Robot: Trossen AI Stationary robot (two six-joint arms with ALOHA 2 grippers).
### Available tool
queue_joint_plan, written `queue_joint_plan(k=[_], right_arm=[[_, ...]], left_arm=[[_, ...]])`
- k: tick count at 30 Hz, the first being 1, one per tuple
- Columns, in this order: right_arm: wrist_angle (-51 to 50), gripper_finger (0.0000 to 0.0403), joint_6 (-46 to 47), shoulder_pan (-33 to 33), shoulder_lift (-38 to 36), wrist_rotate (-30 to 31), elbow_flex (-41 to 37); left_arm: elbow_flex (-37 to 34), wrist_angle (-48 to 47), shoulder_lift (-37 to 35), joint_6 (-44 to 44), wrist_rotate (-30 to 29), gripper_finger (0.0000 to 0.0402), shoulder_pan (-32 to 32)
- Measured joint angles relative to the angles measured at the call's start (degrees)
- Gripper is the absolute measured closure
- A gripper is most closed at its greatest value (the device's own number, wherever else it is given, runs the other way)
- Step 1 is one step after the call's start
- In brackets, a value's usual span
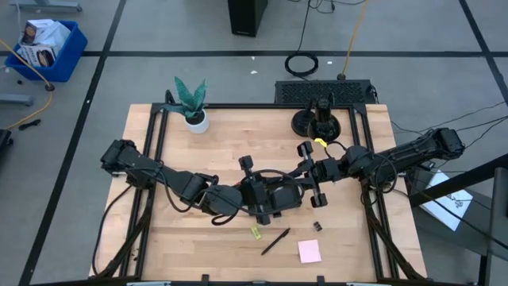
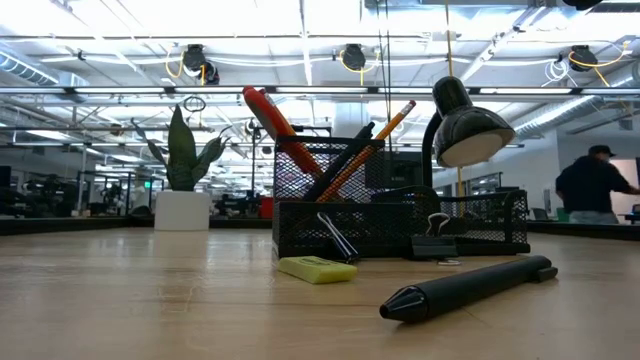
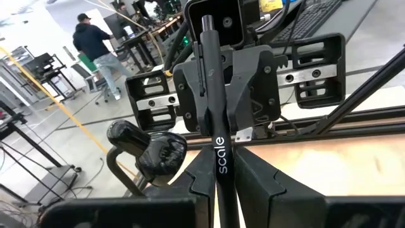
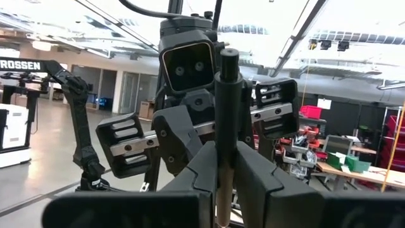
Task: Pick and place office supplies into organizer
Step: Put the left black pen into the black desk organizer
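Both grippers meet above the middle of the bench (image 1: 198, 230), facing each other over one black pen (image 3: 214, 120). The left gripper (image 3: 223, 180) has its jaws narrowed on the pen's lower barrel; the right gripper (image 4: 221, 177) is clamped on the other end — a shared hold. The mesh organizer (image 2: 400, 222) stands behind, already holding scissors (image 2: 280, 128) and pencils (image 2: 372, 143).

Risks: one side pulling before the other releases could bend or fling the pen; both letting go would drop it short of the organizer.

The black pen (image 3: 217, 136) at the left wrist picture's centre reads "scale". A black robot arm at upper left reads "ROSSEN".
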Motion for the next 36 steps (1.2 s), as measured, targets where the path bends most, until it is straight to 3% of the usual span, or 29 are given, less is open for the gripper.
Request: queue_joint_plan(k=[23,36], right_arm=[[-0.2,0.0378,0.0,0.0,0.0,1.1,0.0],[0.7,0.0376,0.1,0.0,-0.1,1.0,0.0]], left_arm=[[0.0,-1.2,0.1,-0.1,-1.9,0.0349,0.1],[0.0,-1.9,0.1,-1.6,-1.4,0.0207,0.8]])
